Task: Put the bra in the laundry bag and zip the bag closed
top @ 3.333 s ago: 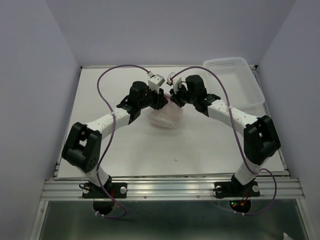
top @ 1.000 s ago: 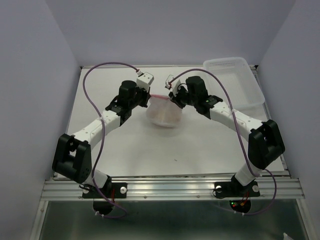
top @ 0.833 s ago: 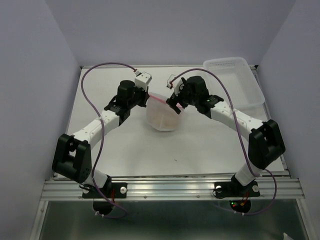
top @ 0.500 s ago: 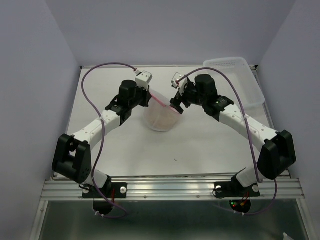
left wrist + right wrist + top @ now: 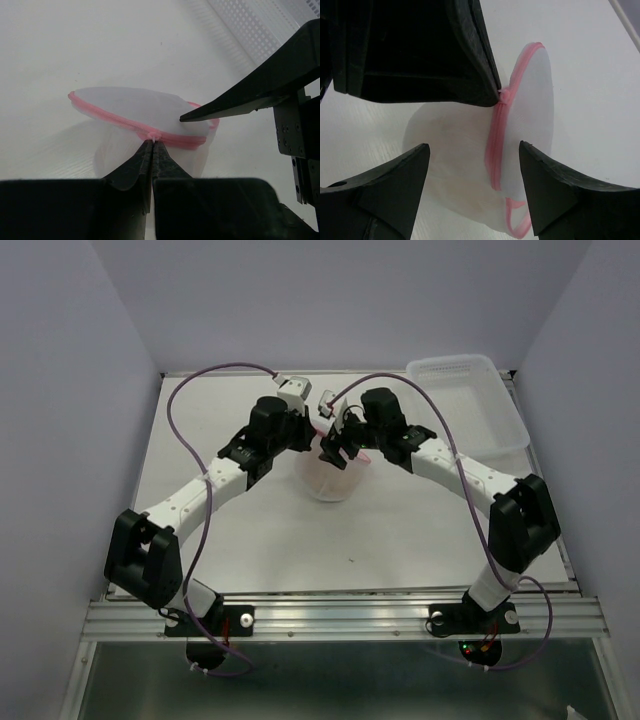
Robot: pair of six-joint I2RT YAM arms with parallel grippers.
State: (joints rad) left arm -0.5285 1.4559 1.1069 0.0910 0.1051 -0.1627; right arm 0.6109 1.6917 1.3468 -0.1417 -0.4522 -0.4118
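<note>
The laundry bag (image 5: 328, 478), a white mesh dome with a pink zipper rim, stands at mid-table. Its lid (image 5: 135, 107) lies along the rim, and the zipper (image 5: 496, 135) runs closed where it shows. The bra shows only as a faint peach tint (image 5: 462, 186) through the mesh. My left gripper (image 5: 152, 142) is shut on the small zipper pull (image 5: 504, 95) at the rim. My right gripper (image 5: 472, 148) hangs open just above the bag, its fingers apart on either side of the zipper line and holding nothing.
A rectangular white plastic basket (image 5: 470, 390) stands at the back right corner. The right gripper's finger (image 5: 240, 100) reaches close over the bag in the left wrist view. A pink hanging loop (image 5: 516, 221) dangles from the bag's side.
My right gripper let go of the bag's rim, opened, drew back to the right, then came back over the bag. The left gripper closed on the pull and shifted slightly left.
</note>
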